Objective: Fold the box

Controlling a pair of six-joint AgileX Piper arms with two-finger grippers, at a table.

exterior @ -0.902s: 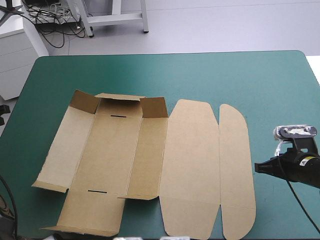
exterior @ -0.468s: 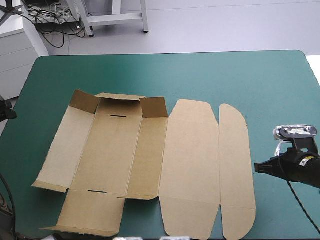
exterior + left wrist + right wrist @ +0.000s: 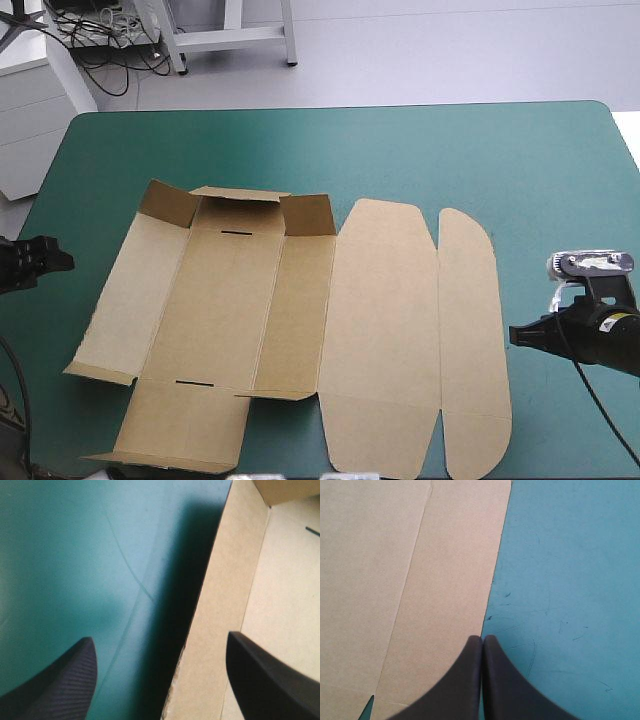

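Note:
The brown box (image 3: pixel 290 320) lies as a cut sheet on the teal-green cover, mostly flat, with short flaps raised along its far left end. My left gripper (image 3: pixel 55 258) hovers just off the sheet's left edge, fingers open. In the left wrist view the left gripper (image 3: pixel 160 675) straddles that edge of the box (image 3: pixel 235 630), which lifts slightly and casts a shadow. My right gripper (image 3: pixel 516 333) sits close to the sheet's rounded right flap, shut and empty. Seen from the right wrist, the right gripper (image 3: pixel 482 640) points at the flap's edge on the box (image 3: pixel 410 580).
Bare teal-green cover (image 3: pixel 400 150) stretches beyond the sheet to the far edge and on the right side (image 3: pixel 570 580). A narrow strip of cover lies between the sheet and the table's left edge.
My left gripper has come in from the table's left edge toward the sheet's left side. The right arm and the box have not moved.

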